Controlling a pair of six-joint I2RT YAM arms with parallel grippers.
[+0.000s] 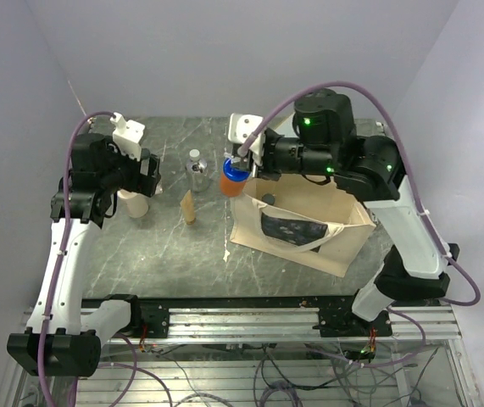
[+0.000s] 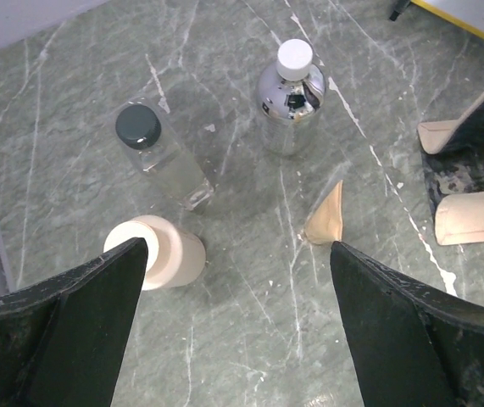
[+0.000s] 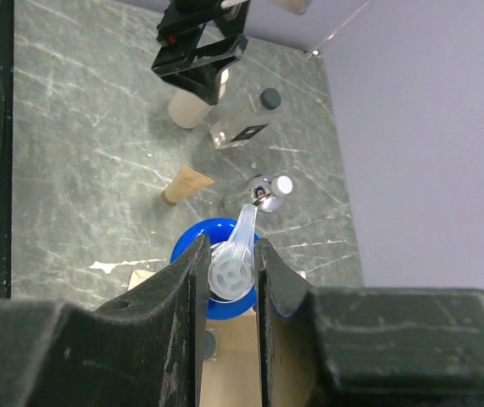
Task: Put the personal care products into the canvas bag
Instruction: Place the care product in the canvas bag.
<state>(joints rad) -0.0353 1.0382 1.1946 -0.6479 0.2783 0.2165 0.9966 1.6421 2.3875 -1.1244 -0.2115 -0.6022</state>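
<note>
My right gripper (image 1: 243, 161) is shut on the clear pump top (image 3: 233, 270) of the orange bottle (image 1: 234, 181) with a blue cap (image 3: 189, 248), holding it above the far left rim of the cream canvas bag (image 1: 305, 229). A dark-capped item (image 3: 208, 343) lies inside the bag. My left gripper (image 2: 238, 248) is open and empty above the table. Below it stand a cream cylinder (image 2: 164, 251), a clear bottle with a dark cap (image 2: 158, 154), a silver bottle (image 2: 291, 95) and a tan tube (image 2: 326, 216).
The grey marble table (image 1: 182, 246) ends at purple walls at the back and left. The bag's handles (image 2: 470, 216) lie to the right of the tan tube. A metal rail (image 1: 242, 318) with the arm bases runs along the near edge.
</note>
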